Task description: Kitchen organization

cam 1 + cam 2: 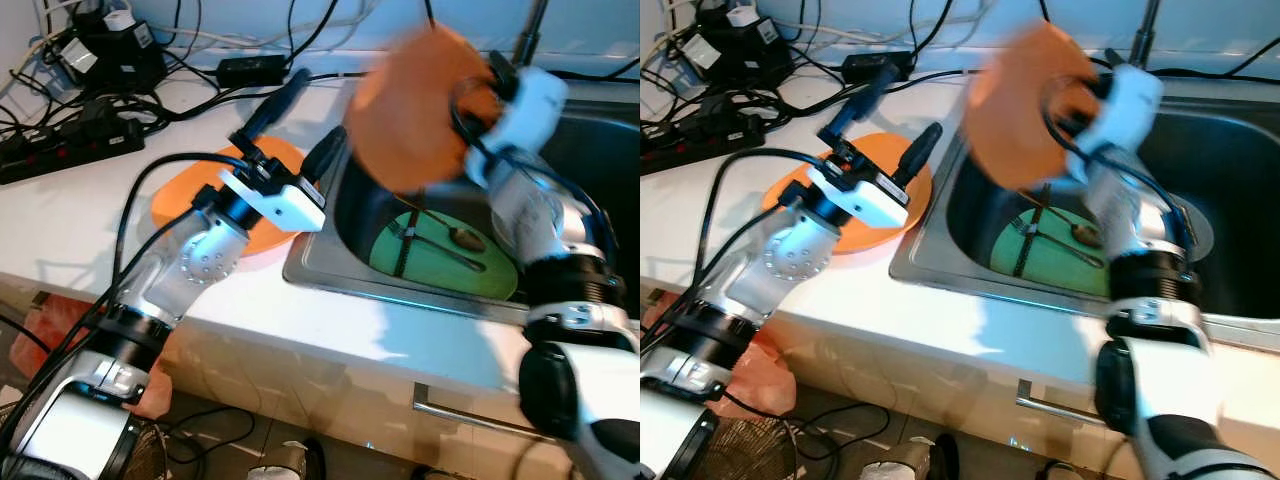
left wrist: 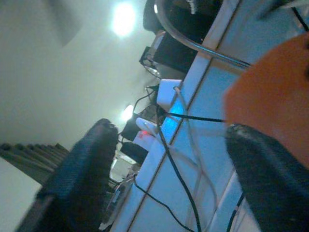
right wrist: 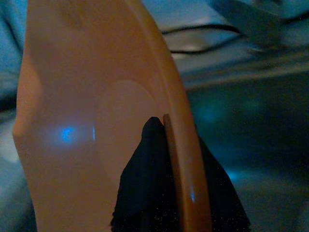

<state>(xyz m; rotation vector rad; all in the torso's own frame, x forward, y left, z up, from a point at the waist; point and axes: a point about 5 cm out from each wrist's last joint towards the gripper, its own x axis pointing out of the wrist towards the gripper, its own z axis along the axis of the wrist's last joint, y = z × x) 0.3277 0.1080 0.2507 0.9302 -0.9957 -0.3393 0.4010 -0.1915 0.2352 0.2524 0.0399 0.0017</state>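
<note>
The right gripper [image 3: 166,145] pinches the rim of a round orange plastic plate [image 1: 415,110], lifted above the steel sink [image 1: 330,270]'s left edge. The left gripper [image 1: 300,125], fingers spread, hovers over a 2nd flat orange plate [image 1: 185,185] on the white counter [image 1: 70,220]. A green plate [image 1: 440,265] lies in the basin.

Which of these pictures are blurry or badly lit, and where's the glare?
Left eye view: the raised orange plate in the right gripper is smeared by motion, while the counter stays sharp. Right eye view: same smear. Left wrist view: bright lamp glare, soft focus, left gripper fingers dark. Right wrist view: dim and bluish, fingers pinching the plate rim.
</note>
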